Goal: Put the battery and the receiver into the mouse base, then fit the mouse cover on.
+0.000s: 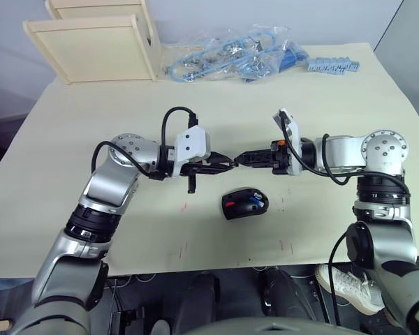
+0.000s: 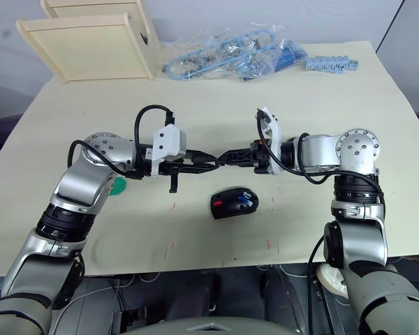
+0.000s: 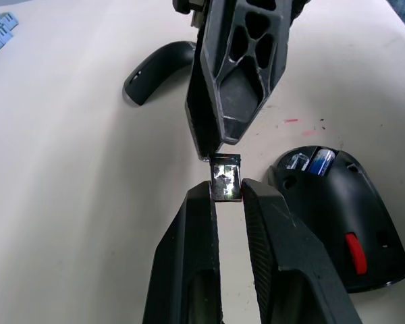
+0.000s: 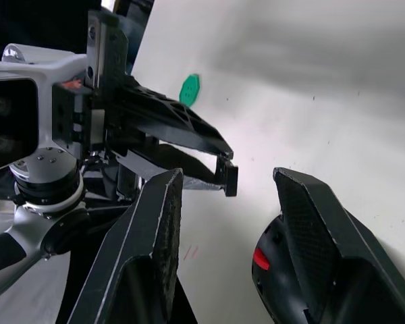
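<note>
Left tool [image 3: 226, 196] clamped on the receiver [image 3: 225, 177], held above the tabletop [image 1: 91, 125] at the middle, tip to tip with the right tool [image 4: 226, 185]. Right tool partly open, gripping nothing. Mouse base [image 1: 245, 204] lying just nearer than the two tips, the battery [image 3: 318, 162] already seated in its slot. Mouse cover [image 3: 155, 67] resting on the tabletop, apart from the base. Green disc [image 2: 118, 186] beside the left arm.

Shiny metal receiver [image 3: 225, 182], matt black plastic mouse base [image 3: 351, 223]
</note>
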